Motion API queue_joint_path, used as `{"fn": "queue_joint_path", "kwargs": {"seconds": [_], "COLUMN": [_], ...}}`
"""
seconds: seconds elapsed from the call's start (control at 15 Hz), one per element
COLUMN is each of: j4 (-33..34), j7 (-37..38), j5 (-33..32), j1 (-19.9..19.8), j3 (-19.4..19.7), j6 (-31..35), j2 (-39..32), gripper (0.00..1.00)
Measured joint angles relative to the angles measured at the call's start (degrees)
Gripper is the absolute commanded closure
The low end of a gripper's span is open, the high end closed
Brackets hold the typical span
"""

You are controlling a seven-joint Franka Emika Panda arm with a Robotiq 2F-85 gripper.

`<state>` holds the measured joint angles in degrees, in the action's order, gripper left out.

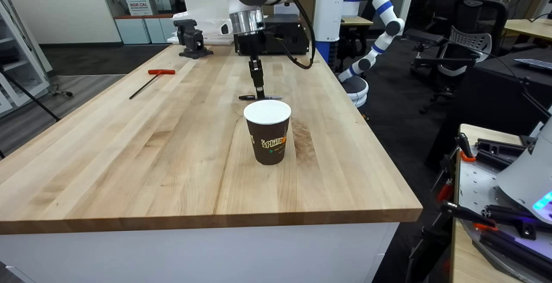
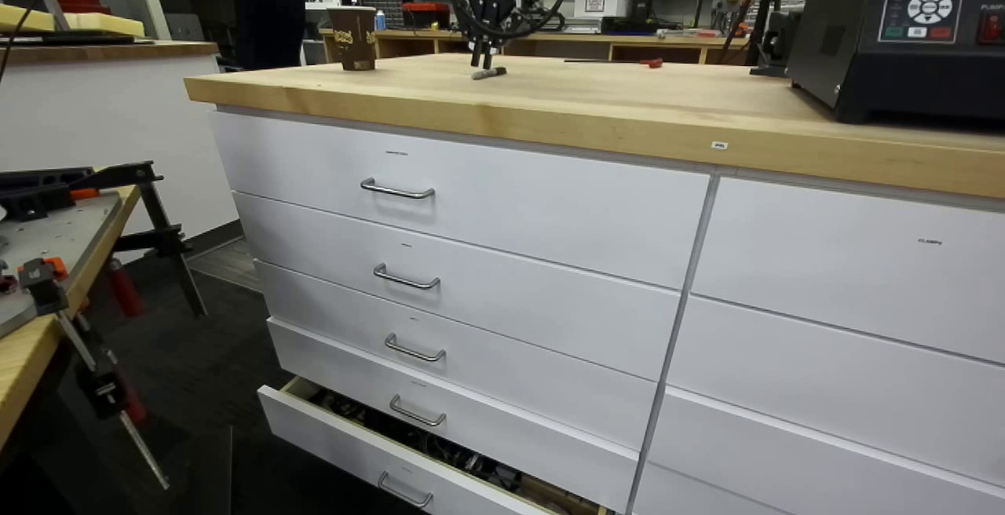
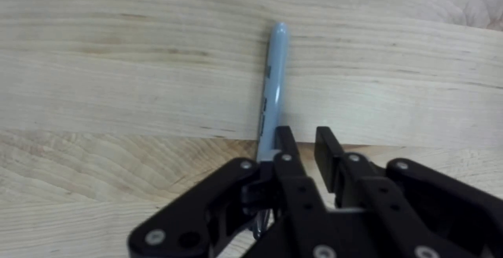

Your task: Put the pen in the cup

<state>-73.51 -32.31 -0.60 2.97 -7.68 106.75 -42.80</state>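
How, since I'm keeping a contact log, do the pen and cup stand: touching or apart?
Apart. In an exterior view, a stretch of table shows plainly between the pen and the cup.

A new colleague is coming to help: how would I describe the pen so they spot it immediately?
In an exterior view, follow the wooden tabletop past the brown cup to the black gripper. The pen lies at its fingertips. Unlike the red T-handled tool, it is straight, grey with one black end.
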Motion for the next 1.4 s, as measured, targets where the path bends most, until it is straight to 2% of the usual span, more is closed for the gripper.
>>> {"fn": "queue_joint_path", "kwargs": {"seconds": [0.47, 0.6, 0.93, 1.0, 1.2, 1.27, 1.4], "j4": [-0.5, -0.45, 0.53, 0.54, 0.13, -0.08, -0.15], "j7": [0.05, 0.05, 0.04, -0.07, -0.76, -1.13, -1.8], "j5": [-0.56, -0.56, -0.56, -0.6, -1.32, -1.81, -2.86], "j1": [0.03, 0.1, 0.4, 0.4, 0.28, 0.25, 0.21], "j3": [0.0, -0.06, -0.14, -0.14, -0.11, -0.05, -0.01], "j6": [-0.01, -0.1, -0.39, -0.39, -0.32, -0.21, -0.04], "j2": [-0.04, -0.03, 0.0, -0.01, -0.09, -0.17, -0.48], "gripper": [0.02, 0.0, 0.0, 0.04, 0.01, 0.2, 0.36]}}
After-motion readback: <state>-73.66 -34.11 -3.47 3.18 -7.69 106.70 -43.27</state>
